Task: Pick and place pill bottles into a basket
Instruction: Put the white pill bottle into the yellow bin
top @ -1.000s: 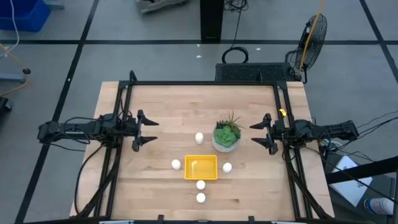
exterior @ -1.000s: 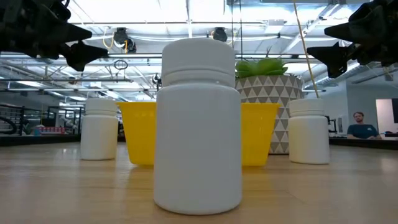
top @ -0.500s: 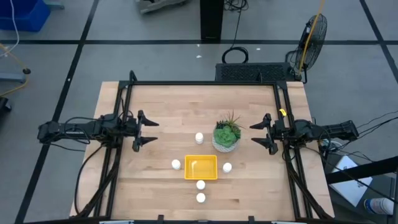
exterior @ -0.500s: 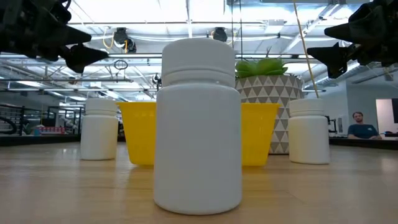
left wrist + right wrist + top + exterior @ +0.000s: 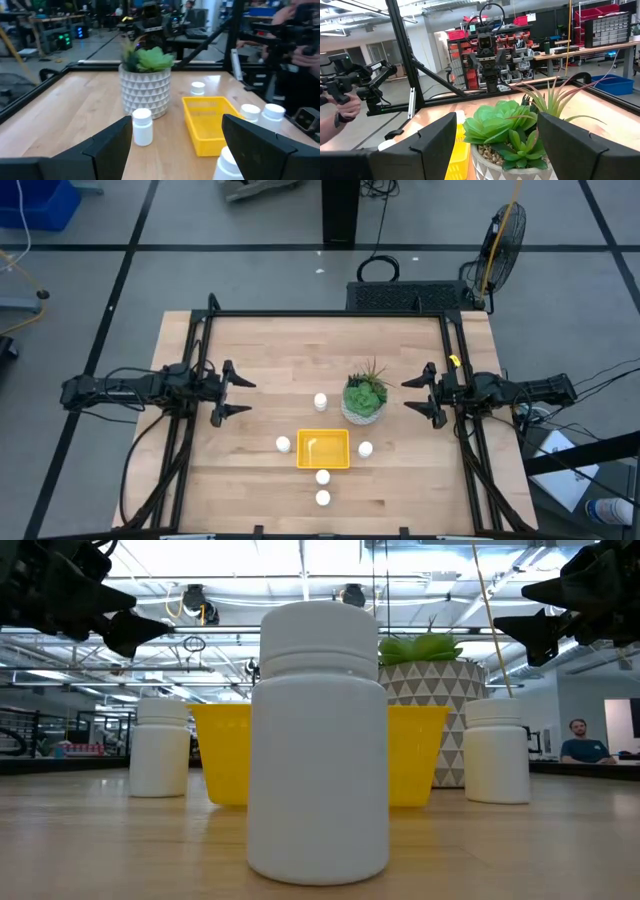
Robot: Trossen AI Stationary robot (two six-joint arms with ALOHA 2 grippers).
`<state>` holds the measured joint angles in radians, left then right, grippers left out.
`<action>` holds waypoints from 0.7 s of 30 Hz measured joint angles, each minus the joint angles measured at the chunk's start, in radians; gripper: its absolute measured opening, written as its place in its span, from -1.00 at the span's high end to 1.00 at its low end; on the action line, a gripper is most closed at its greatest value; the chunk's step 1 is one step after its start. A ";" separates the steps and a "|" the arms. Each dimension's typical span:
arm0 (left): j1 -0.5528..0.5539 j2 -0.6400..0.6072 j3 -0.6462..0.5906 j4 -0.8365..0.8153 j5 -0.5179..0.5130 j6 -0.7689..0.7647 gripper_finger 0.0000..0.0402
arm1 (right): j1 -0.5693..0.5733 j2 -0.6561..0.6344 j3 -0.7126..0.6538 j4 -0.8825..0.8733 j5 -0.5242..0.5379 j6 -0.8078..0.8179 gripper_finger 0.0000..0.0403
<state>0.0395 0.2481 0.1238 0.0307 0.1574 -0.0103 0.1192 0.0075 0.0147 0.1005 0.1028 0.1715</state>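
Dark and spread wide, our left gripper [image 5: 226,393] has crept a bit toward the bottles. Our right gripper [image 5: 424,394] waits, also spread, at the plant's three o'clock. Five pill bottles [image 5: 283,444] ring the empty yellow basket [image 5: 323,448] on the bench [image 5: 260,350].

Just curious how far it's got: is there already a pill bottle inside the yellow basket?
No. From above, the basket shows only its bare yellow floor, and all five bottles stand on the table around it.
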 joint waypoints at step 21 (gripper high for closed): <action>0.000 0.000 -0.109 0.232 -0.016 0.007 -0.54 | 0.000 0.001 0.000 -0.032 -0.003 0.045 -0.34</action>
<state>0.0395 0.2485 0.0147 0.2629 0.1410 -0.0031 0.1192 0.0082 0.0151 0.0687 0.0998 0.2165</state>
